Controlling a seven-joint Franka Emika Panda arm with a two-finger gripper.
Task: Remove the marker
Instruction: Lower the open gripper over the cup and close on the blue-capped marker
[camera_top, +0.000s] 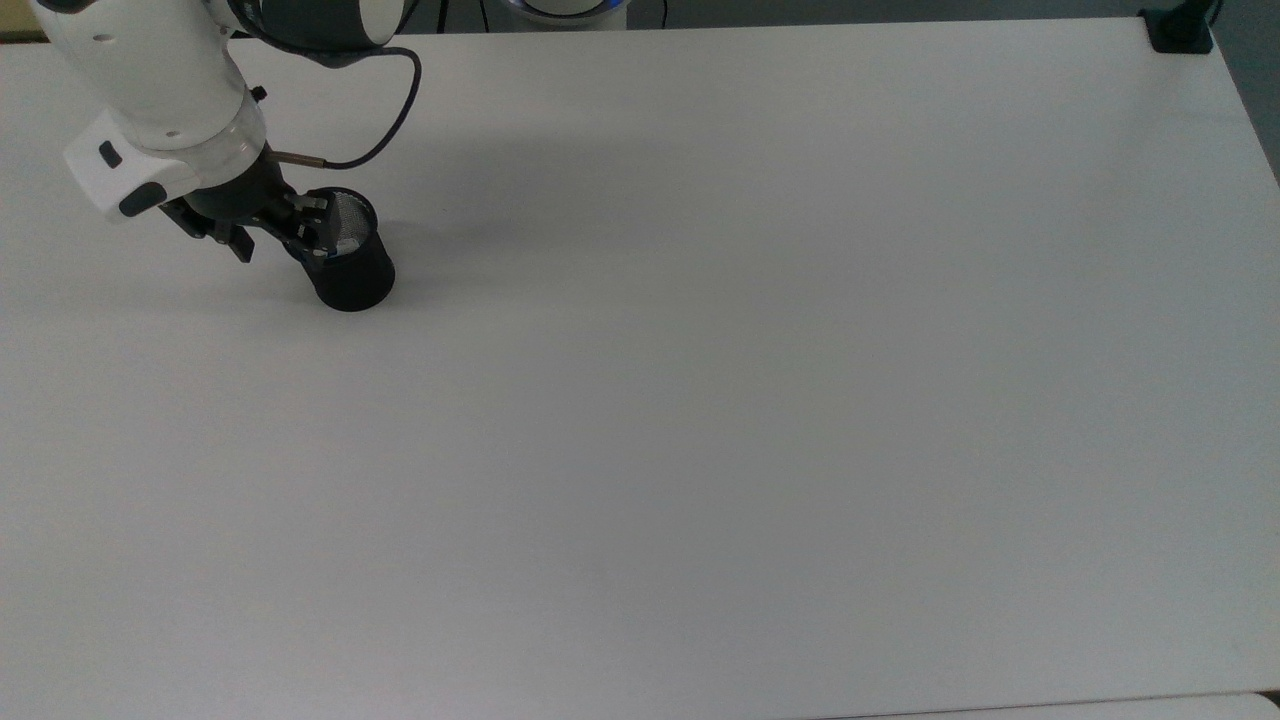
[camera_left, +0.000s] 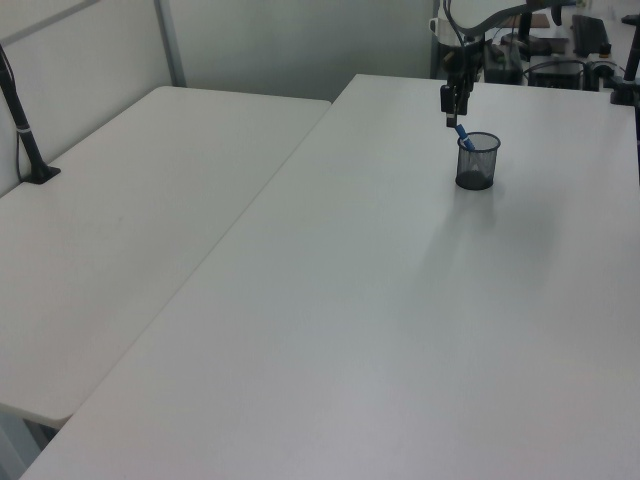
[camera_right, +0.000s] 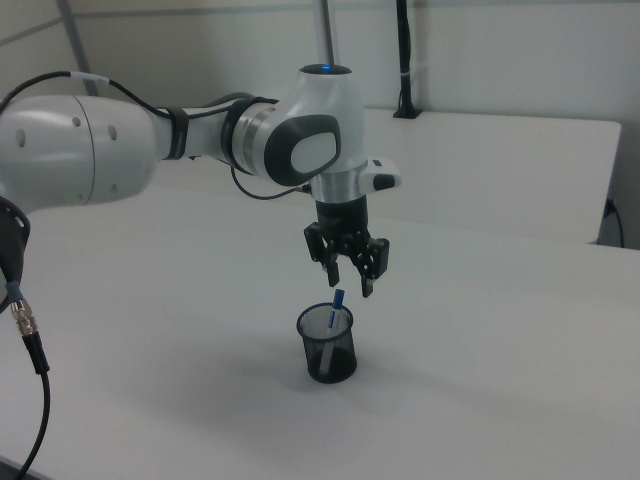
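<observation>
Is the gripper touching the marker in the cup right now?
Cannot tell. In the right view the gripper hangs open right at the marker's blue tip above the cup; no plain gap or contact shows.

black mesh cup (camera_right: 329, 350), blue-capped marker (camera_right: 337, 300), white table (camera_top: 700, 400)

Top view looks steeply down from high up, the white surface (camera_top: 700, 400) spread wide and the black mesh cup (camera_top: 352, 270) small at the top view's upper left. Left view stands far back, low, sighting along the surface to the same cup (camera_left: 477, 162). Right view sits nearest, arm (camera_right: 200, 130) above the cup (camera_right: 328, 345).
</observation>
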